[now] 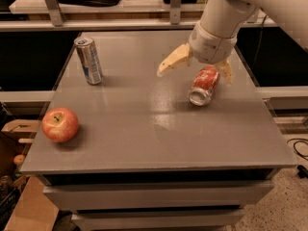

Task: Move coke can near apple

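The coke can [203, 85] lies on its side at the right of the grey table [144, 129], its silver end toward the front. The apple [60, 124] sits near the table's front left corner, far from the can. My gripper [195, 70] hangs over the can's far end, open. One yellowish finger [173, 61] sticks out to the left of the can; the other finger [225, 71] is at the can's right side. Neither visibly touches the can.
A slim silver-and-blue can [89, 60] stands upright at the table's back left. A shelf with metal posts [175, 4] runs behind the table. A cardboard box [19, 129] sits on the floor at the left.
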You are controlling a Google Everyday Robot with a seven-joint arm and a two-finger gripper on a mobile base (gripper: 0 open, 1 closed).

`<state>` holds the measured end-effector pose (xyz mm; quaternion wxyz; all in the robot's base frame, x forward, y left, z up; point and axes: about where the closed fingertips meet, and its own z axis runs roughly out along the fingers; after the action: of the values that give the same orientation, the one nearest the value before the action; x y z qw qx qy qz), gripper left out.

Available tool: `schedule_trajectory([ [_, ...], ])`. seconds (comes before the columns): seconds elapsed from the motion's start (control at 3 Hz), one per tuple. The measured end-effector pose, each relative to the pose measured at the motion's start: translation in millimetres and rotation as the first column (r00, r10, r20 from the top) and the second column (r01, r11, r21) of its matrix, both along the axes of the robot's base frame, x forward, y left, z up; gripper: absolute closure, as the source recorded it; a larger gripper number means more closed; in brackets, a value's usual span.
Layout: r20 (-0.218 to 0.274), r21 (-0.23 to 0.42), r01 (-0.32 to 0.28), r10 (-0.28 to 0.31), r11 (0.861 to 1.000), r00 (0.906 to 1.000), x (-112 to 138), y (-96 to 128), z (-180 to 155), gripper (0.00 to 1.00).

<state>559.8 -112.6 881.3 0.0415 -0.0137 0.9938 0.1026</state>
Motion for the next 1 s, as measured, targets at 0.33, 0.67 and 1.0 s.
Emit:
schedule_trajectory([
  [0.33, -0.024, -0.006, 0.061, -0.061, 0.998, 0.9978, 2, -2, -10, 0.00],
  [0.67, -0.044, -0.012, 0.097, -0.098, 0.995, 0.9942, 5, -8, -22, 0.00],
  [1.0, -0.056, -0.016, 0.108, -0.109, 0.994, 0.9925, 9, -15, -33, 0.00],
])
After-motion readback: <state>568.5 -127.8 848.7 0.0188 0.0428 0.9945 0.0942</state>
